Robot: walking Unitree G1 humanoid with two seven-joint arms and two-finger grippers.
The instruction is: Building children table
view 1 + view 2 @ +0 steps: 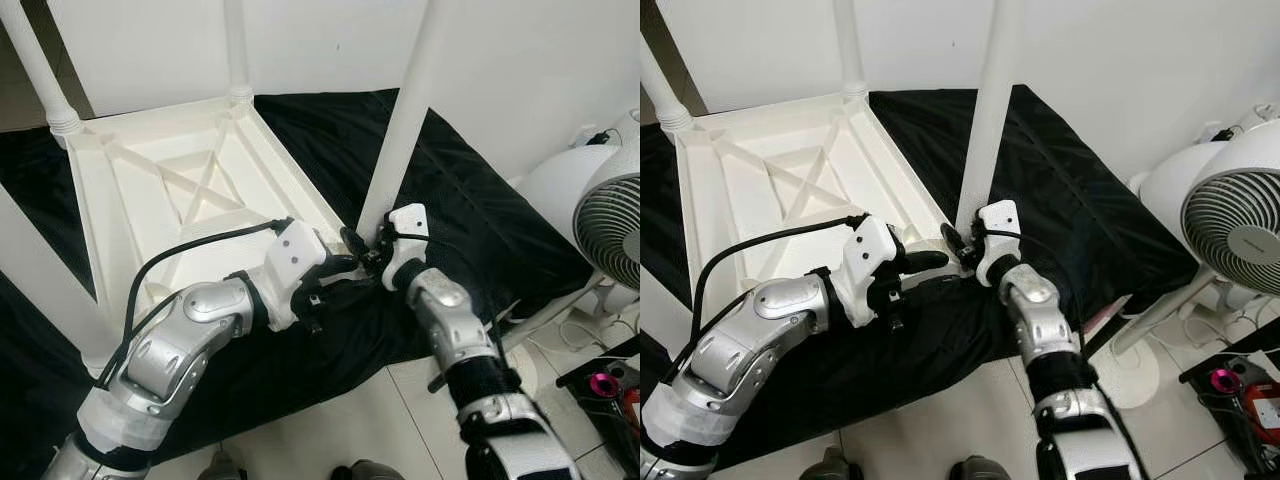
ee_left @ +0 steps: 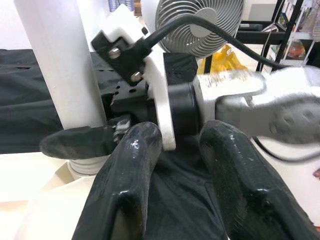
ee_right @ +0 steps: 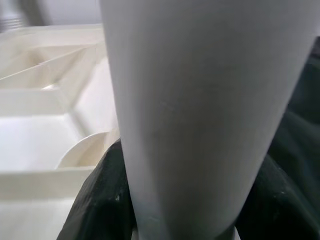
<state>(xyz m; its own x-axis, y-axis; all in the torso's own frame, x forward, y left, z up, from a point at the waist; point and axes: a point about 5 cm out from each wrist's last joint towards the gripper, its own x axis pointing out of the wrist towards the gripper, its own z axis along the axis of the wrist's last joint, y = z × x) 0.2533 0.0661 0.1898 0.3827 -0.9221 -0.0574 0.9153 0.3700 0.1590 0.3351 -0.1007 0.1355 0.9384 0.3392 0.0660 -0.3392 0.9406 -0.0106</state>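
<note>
The white children's table (image 1: 190, 185) lies upside down on a black cloth (image 1: 480, 210), its legs pointing up. My right gripper (image 1: 368, 246) is at the base of the near right leg (image 1: 405, 120). In the right wrist view its black fingers (image 3: 97, 205) sit on both sides of the leg (image 3: 200, 115), shut on it. My left gripper (image 1: 345, 278) reaches in from the left, just short of the same corner. Its fingers (image 2: 125, 190) stand apart with nothing between them, beside the leg (image 2: 60, 65) and the right wrist.
Other table legs rise at the far left (image 1: 35, 70), the far middle (image 1: 237, 50) and the near left (image 1: 40, 280). A white fan (image 1: 615, 215) stands on the tiled floor to the right, close to my right arm. A white wall lies behind.
</note>
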